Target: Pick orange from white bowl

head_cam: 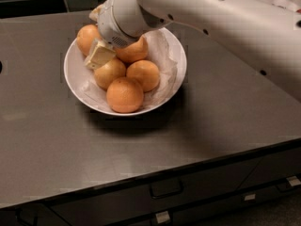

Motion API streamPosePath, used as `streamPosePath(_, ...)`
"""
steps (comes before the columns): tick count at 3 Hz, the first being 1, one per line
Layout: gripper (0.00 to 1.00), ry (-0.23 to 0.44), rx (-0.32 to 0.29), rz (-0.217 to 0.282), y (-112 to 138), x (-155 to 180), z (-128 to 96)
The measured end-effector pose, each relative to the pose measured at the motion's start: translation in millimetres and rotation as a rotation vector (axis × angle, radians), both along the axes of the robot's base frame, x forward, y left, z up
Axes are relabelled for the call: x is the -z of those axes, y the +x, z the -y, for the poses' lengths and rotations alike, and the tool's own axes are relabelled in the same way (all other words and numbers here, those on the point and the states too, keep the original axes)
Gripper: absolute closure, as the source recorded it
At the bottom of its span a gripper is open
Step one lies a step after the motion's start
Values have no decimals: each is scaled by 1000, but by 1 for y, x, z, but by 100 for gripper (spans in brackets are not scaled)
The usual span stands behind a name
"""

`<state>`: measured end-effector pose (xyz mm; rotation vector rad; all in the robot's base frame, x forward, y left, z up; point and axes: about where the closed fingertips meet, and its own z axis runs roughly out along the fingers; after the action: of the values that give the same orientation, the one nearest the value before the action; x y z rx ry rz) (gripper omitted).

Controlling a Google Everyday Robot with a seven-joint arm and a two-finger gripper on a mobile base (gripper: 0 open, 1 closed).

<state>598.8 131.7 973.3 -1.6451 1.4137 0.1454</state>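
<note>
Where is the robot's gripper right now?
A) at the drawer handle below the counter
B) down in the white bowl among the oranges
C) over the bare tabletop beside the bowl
B: the gripper sits inside the white bowl, right up against the oranges piled there.

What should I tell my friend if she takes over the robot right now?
Gripper: down inside the white bowl, at its back left, among the oranges. I cannot tell whether it holds one.
Things: the bowl sits on the grey counter, lined with crumpled paper. Five oranges show in it.
Done: the gripper is at the fruit.
Left: no orange is out of the bowl yet. Get a firm hold on one, then lift it out.
</note>
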Motion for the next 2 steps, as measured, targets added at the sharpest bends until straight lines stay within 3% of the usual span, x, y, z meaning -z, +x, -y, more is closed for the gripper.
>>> streamPosePath(2, 26, 8, 85, 80, 8, -8, 9)
